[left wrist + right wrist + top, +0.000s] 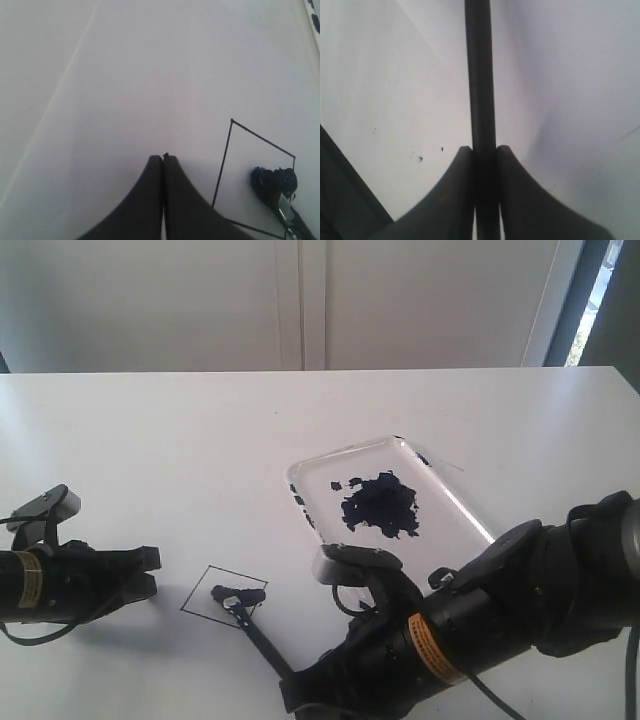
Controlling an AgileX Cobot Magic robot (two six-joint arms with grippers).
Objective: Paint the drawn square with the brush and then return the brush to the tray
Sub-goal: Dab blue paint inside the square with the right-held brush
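Note:
The drawn square is a thin black outline on the white sheet. The brush lies slanted, its paint-laden bristles touching down inside the square. My right gripper is shut on the brush's black handle near the front edge. My left gripper rests just left of the square, shut with nothing between its fingers. The tray with its dark blue paint blotch sits right of centre, behind the right arm.
The white table runs back to a pale wall. A few small paint specks mark the sheet near the right gripper. The bulky right arm covers the front right corner.

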